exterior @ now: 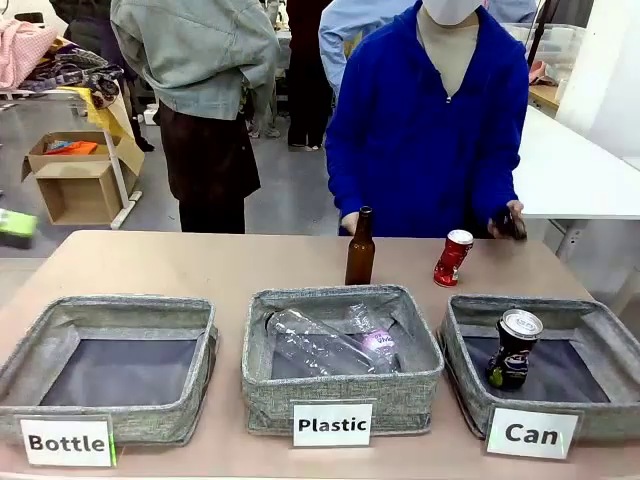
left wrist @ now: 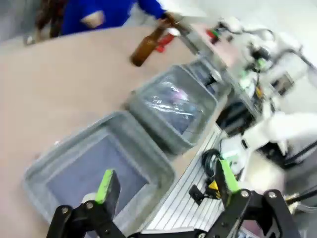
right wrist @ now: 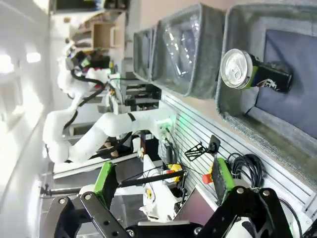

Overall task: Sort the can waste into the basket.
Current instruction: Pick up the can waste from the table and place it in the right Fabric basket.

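Black can (exterior: 514, 350) in the "Can" basket (exterior: 470, 372) — red can (exterior: 453, 258) on the desk (exterior: 230, 262).

The red one stands near a brown bottle (exterior: 361, 248); clear plastic bottles (exterior: 325, 340) lie in the "Plastic" basket (exterior: 250, 398) — left fingers (left wrist: 105, 186) and right fingers (right wrist: 103, 179) spread.

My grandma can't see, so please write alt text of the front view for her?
Three grey baskets labelled Bottle, Plastic and Can; the Can basket holds a black can. Behind stand a brown bottle and red can.
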### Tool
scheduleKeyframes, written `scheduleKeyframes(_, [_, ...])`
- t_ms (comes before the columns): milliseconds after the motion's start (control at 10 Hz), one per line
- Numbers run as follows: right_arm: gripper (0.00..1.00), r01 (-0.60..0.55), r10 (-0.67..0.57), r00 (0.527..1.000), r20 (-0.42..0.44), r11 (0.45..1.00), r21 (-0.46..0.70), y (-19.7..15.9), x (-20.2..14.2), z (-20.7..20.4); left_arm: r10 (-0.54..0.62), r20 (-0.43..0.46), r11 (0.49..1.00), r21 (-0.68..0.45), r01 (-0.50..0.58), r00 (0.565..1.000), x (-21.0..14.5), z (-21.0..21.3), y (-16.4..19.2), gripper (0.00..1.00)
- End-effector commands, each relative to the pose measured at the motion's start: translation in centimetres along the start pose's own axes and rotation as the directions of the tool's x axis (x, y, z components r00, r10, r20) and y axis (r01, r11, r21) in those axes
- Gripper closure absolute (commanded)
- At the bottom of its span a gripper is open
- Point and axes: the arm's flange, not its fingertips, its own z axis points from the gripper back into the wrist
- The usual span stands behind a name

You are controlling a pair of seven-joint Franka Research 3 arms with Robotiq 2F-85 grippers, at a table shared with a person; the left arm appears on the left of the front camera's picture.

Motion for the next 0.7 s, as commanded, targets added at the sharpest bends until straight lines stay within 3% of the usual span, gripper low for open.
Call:
scheduleKeyframes(0, [0.0, -0.032, 0.032, 0.999, 0.01, 0.999, 0.031, -0.2, 0.4, 2.1, 0.212, 0.107, 0.977, -0.038, -0.209, 0.971, -0.4, 2.5, 3.2, 0.0])
scheduleKeyframes(100, [0.0, -0.026, 0.026, 0.997, 0.069, 1.0, 0.002, -0.3, 0.3, 2.7, 0.269, 0.177, 0.963, -0.028, -0.268, 0.947, -1.0, 3.4, 4.9, 0.0])
scheduleKeyframes(200, [0.0, 0.0, 0.0, 1.0, 0.004, 1.0, 0.008, -0.2, 0.1, 0.6, 0.126, 0.054, 0.992, 0.014, -0.127, 0.991, -1.6, 2.8, 2.5, 0.0])
scheduleKeyframes(600, [0.0, 0.0, 0.0, 1.0, 0.004, 1.0, 0.008, -0.2, 0.1, 0.6, 0.126, 0.054, 0.992, 0.014, -0.127, 0.991, -1.6, 2.8, 2.5, 0.0])
